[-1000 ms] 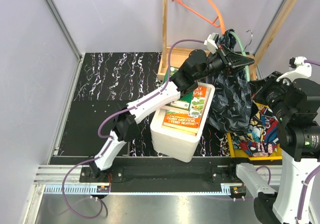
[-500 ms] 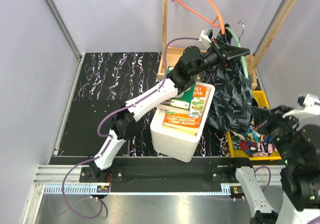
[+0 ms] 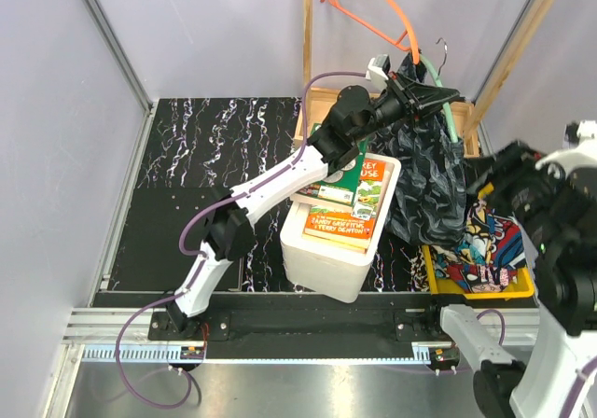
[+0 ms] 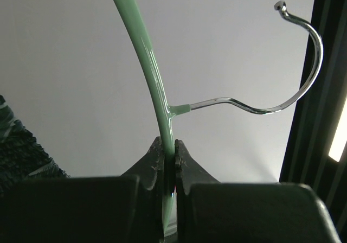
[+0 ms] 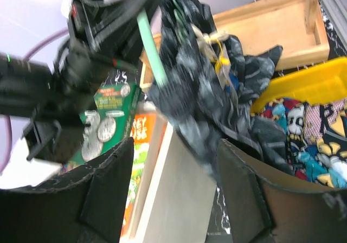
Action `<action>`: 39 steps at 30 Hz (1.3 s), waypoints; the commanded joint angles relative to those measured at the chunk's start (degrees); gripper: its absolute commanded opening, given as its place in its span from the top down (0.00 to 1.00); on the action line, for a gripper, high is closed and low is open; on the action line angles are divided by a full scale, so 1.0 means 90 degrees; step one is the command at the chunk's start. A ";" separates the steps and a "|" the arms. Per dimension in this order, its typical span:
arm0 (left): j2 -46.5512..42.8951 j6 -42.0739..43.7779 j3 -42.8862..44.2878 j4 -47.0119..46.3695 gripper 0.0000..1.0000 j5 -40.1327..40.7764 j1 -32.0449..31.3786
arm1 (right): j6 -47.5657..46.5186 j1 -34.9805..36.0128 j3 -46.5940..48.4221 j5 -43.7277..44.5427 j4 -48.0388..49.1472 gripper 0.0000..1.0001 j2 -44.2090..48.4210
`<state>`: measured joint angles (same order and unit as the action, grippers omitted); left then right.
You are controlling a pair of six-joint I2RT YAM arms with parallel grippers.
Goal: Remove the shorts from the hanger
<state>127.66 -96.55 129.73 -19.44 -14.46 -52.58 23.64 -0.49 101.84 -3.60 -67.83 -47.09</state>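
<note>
Shorts in two pairs are in view. The dark shorts (image 3: 431,171), black-navy with a pale leafy pattern, hang bunched from the green hanger (image 3: 451,112), just right of the white box (image 3: 322,261) and against its right side. The comic-print shorts (image 3: 482,243) lie crumpled in a yellow tray (image 3: 485,294), right of the box and below the hanging pair.

The left gripper (image 3: 431,95) reaches over the far right corner of the box and is clamped tight on the green hanger. In the left wrist view its jaws pinch the plastic bar (image 4: 150,75) just below the point where the metal hook (image 4: 295,72) branches off. The hook curls free in the air, caught on nothing. An edge of the dark cloth shows at the left of that view, beside the gripper and not between its jaws.

The right gripper (image 5: 174,145) sits right of the box, near the yellow tray, with its fingers (image 5: 108,189) spread wide apart. In its own view the dark shorts hang straight ahead, their lower folds falling into the gap between the fingers. That picture is blurred, so I cannot tell whether the cloth touches either finger; nothing looks gripped.

Books (image 3: 347,215) fill the white box. Beyond the box stand a wooden crate (image 5: 282,29) and a wooden post (image 3: 307,45), with an orange hanger (image 3: 378,17) above them.
</note>
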 commanded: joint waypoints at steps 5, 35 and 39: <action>-0.0668 0.0191 0.0097 -0.0652 1.00 -0.0210 -0.0154 | -0.0156 0.0016 0.0774 -0.0420 0.0174 0.30 -0.0978; -0.0376 -0.0297 0.0478 -0.0867 1.00 0.0268 -0.0018 | -0.0068 0.0016 -0.1168 -0.0811 -0.0333 1.00 0.0981; -0.0336 -0.0676 0.0556 -0.1022 1.00 0.0473 0.0109 | 0.0117 0.0016 -0.1861 -0.0724 -0.0918 1.00 0.1686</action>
<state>126.61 -96.23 129.73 -18.81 -16.23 -54.96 23.29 -0.49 89.80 -8.64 -64.14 -37.52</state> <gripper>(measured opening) 0.053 0.009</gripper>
